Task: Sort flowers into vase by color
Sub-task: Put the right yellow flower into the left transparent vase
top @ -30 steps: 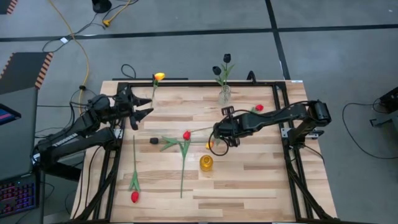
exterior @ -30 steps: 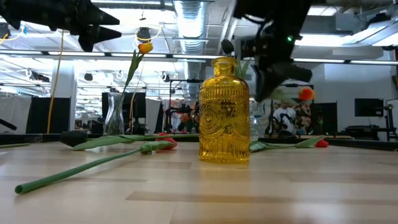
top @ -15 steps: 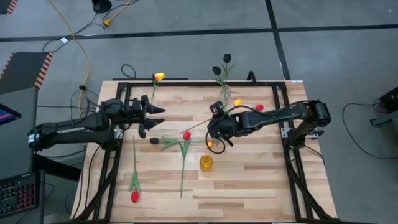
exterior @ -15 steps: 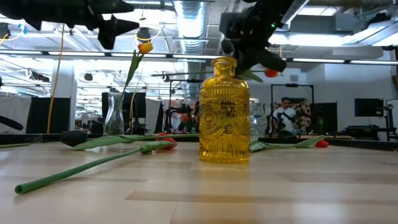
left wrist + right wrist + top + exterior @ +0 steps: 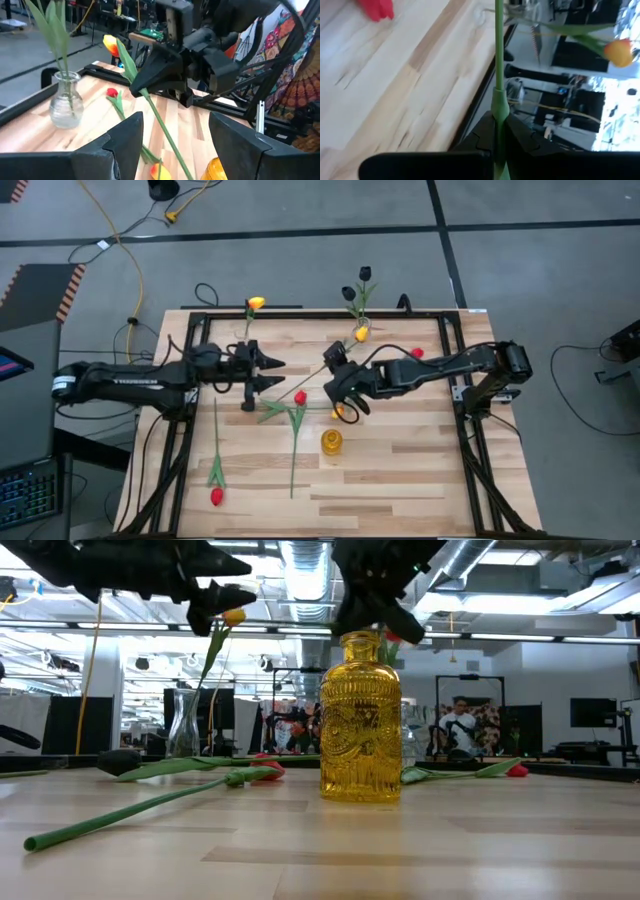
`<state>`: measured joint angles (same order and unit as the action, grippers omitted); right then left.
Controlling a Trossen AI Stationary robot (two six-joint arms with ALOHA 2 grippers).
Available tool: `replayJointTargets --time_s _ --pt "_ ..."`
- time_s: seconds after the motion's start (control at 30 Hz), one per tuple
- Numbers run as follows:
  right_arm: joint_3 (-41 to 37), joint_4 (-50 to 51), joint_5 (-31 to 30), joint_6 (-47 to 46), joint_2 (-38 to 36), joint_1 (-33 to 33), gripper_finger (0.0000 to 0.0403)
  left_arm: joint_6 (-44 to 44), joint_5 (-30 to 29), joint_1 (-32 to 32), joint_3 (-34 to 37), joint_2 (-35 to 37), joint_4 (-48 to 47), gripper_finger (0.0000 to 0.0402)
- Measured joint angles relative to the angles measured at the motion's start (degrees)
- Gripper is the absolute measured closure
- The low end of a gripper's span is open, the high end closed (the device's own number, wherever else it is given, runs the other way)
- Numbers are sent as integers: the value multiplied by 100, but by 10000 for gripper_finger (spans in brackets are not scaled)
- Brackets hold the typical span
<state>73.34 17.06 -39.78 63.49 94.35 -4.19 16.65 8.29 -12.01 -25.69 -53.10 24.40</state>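
Note:
My right gripper (image 5: 335,377) is shut on a yellow-orange tulip (image 5: 361,335) held in the air over the middle of the table, above the yellow vase (image 5: 331,442). My left gripper (image 5: 268,370) hangs open just left of it, facing it; in the left wrist view the tulip's lower stem (image 5: 172,145) shows between the open fingers, touching neither. A clear vase (image 5: 360,330) at the far edge holds black tulips (image 5: 364,274). Another clear vase (image 5: 185,725) holds a yellow tulip (image 5: 256,303). Red tulips (image 5: 300,397) (image 5: 216,496) (image 5: 416,353) lie flat on the wood. My right gripper pinches the tulip's thin green stem (image 5: 498,107) between its two fingers, partway down from the head. In the left wrist view the stem (image 5: 142,90) crosses the fingers at a slant, head (image 5: 111,44) up and free end down. The flower is lifted clear of the table.
A yellow tulip head (image 5: 338,412) and a small black one (image 5: 247,406) lie near the table's middle among green stems and leaves (image 5: 292,445). A black frame (image 5: 455,380) runs along the table's sides. People (image 5: 460,725) stand in the room beyond.
My left gripper has reached toward the table's right, closing on the right gripper, and stays open. My right gripper has risen and moved toward the table's left with the tulip; the flower's head has swung left and toward the far edge.

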Motion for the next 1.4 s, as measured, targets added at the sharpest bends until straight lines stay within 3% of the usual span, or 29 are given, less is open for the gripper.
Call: replayJointTargets --time_s 0.57,1.07,1.2,1.4 --pt "0 -733 93 467 -4 -603 351 1529 -103 269 -207 -1414 1118 188" --pt "0 -727 98 458 -4 -781 351 1750 343 544 -1139 -2457 1107 191" --pt "0 -723 99 450 -4 -782 351 1750 341 544 -1142 -2498 1059 211" --pt "0 -712 95 451 -4 -782 351 1726 343 546 -1145 -2494 1068 273"
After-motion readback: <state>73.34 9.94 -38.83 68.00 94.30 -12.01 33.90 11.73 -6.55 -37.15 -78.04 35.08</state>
